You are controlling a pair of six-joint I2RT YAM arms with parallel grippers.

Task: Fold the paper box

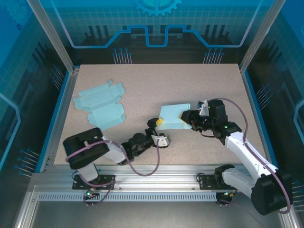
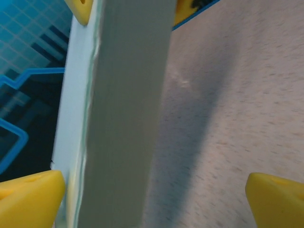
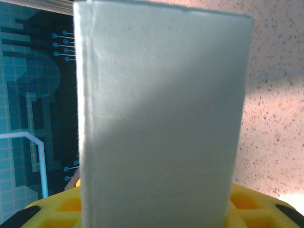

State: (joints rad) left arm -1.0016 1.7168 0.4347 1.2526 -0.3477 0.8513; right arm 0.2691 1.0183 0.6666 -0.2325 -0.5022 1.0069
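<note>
At the left of the desk (image 1: 142, 76) I see flat box blanks (image 1: 99, 102). Mid-desk, my left fingers (image 2: 31, 194) stand wide apart, straddling the paper box (image 1: 173, 118); my right fingers (image 3: 57, 209) are clamped on its right edge.

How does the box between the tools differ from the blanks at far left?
The box is folded up into a block; the blanks lie flat with flaps spread. The box is gripped by the right tool; the blanks are untouched. Both are pale blue paper.
</note>
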